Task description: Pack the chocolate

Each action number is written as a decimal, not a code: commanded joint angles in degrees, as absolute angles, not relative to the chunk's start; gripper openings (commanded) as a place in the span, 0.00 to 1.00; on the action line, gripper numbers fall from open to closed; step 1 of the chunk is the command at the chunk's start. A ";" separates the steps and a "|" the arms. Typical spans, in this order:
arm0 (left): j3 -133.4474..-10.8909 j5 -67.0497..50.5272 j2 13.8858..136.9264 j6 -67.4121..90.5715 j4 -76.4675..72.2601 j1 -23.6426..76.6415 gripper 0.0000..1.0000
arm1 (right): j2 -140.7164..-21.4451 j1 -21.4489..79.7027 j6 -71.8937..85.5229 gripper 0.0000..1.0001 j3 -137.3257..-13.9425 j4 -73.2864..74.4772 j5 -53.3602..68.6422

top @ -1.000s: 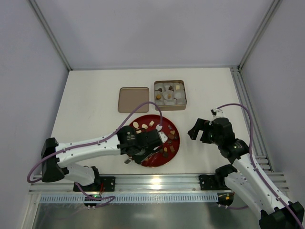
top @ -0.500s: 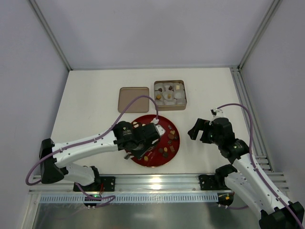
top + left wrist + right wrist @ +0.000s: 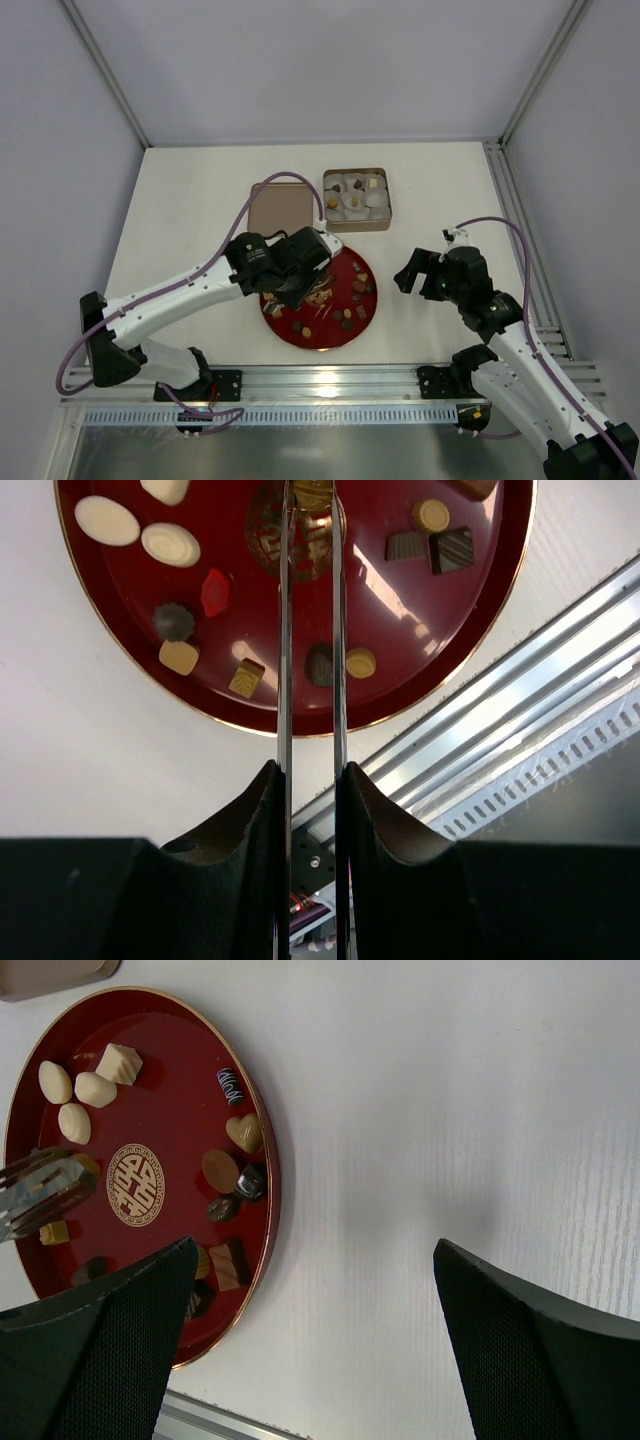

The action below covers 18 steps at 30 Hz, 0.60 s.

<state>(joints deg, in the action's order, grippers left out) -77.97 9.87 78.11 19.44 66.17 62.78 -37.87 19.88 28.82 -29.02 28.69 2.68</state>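
A white surface (image 3: pixel 190 210) carries the scene. The left arm (image 3: pixel 180 295) reaches in over a round red plate (image 3: pixel 370 312) near the front edge, and the right arm (image 3: pixel 505 325) is held off to the plate's right. Behind the plate sit an open tan tin (image 3: pixel 357 228) and, just beside it on the left, a flat lid (image 3: pixel 272 205) of the same colour. The right pincer (image 3: pixel 315 1250) hangs over bare surface beside the plate, its dark fingers spread wide with nothing between them. The left pincer (image 3: pixel 311 520) hangs above the plate's gold emblem (image 3: pixel 134 1186), its thin blades drawn close and clamped on a caramel-tan chocolate (image 3: pixel 312 492) at their tips. The remaining chocolate (image 3: pixel 242 1132) lies scattered on the plate in dark, tan and cream pieces. A few more sit in white paper cups (image 3: pixel 352 205) inside the tin.
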 commanded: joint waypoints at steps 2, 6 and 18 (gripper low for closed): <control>-83.40 8.44 80.41 17.58 62.76 60.04 0.27 | -37.53 20.04 29.18 1.00 -28.92 26.28 1.94; -87.27 6.95 83.75 16.61 60.74 56.61 0.27 | -37.70 20.13 29.27 1.00 -28.92 26.02 2.11; -108.95 2.73 102.19 13.19 57.48 47.29 0.25 | -38.93 19.95 29.00 1.00 -29.62 25.31 2.20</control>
